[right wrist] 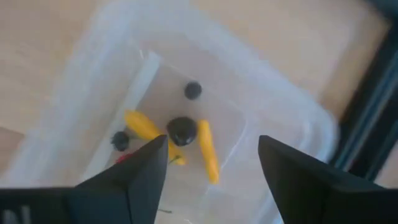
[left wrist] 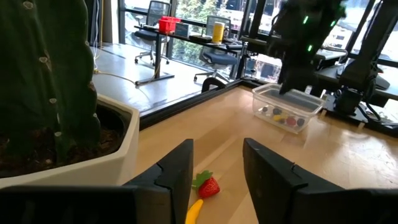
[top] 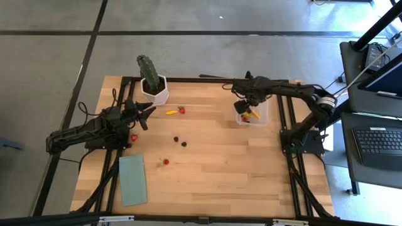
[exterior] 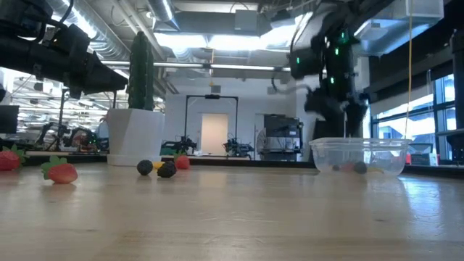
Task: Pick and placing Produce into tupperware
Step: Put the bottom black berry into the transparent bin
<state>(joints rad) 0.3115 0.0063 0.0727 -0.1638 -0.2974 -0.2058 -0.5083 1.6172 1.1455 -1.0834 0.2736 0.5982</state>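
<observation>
Strawberry (exterior: pixel 62 172) lies nearest. Right claw (right wrist: pixel 211 165), spread and empty over the tupperware (top: pixel 260 112), should rise straight; left claw (left wrist: pixel 217 171), parted, waits beside the cactus pot (top: pixel 154 90).

Wood table (top: pixel 213 176) w/ tupperware (top: pixel 260 113), produce (top: pixel 180 142), cactus pot (top: pixel 155 90), green pad (top: pixel 132 179)

Produce (right wrist: pixel 182 129) in tupperware (top: pixel 261 112), more produce left of it

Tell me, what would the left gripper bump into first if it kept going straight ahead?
Probably the right arm, passing over the small strawberry and yellow piece, though depth is unclear.
</observation>
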